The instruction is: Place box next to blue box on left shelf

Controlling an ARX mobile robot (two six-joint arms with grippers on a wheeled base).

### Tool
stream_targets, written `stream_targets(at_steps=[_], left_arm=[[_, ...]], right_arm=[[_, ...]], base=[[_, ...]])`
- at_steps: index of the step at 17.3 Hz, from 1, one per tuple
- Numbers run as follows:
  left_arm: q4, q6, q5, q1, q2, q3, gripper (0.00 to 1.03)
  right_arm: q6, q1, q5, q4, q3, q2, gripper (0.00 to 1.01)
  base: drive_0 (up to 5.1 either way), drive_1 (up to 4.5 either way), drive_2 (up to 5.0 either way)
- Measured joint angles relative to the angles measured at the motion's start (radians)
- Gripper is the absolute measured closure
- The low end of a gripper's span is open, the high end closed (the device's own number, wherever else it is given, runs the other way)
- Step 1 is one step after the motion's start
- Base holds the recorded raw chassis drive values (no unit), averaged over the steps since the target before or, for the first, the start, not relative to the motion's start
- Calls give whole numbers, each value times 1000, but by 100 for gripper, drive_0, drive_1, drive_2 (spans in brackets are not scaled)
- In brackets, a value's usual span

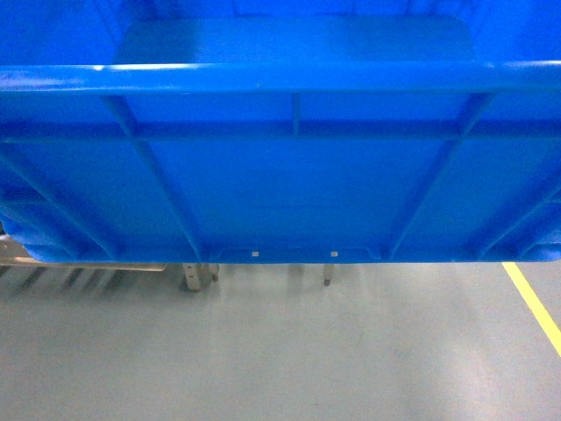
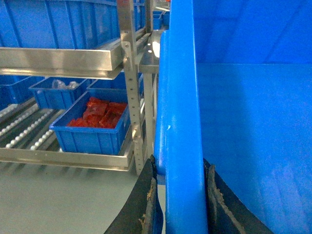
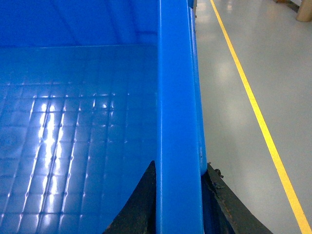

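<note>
Two pincers, left pincer (image 2: 179, 195) and right pincer (image 3: 179, 195), each clamped on one box (image 1: 280, 175) rim.

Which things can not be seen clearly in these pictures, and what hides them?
- Head view: the box fills the frame, hiding both hands and almost all of the left shelf.
- Left wrist view: the left shelf is cut off by the left edge; the free spot beside the small blue box holding red packets is only partly visible.
- Both wrist views: the left hand and right hand are cut by the bottom edge.
</note>
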Motion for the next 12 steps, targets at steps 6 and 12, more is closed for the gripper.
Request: stream_targets(at_steps=[6, 12], left_arm=[[0, 0, 2, 0, 0, 0, 87], [-2, 0, 0, 0, 0, 0, 87]], right_arm=[[0, 0, 0, -3, 0, 0, 83], [0, 0, 0, -1, 0, 0, 83]], base=[[8, 438, -422], [9, 439, -421]])
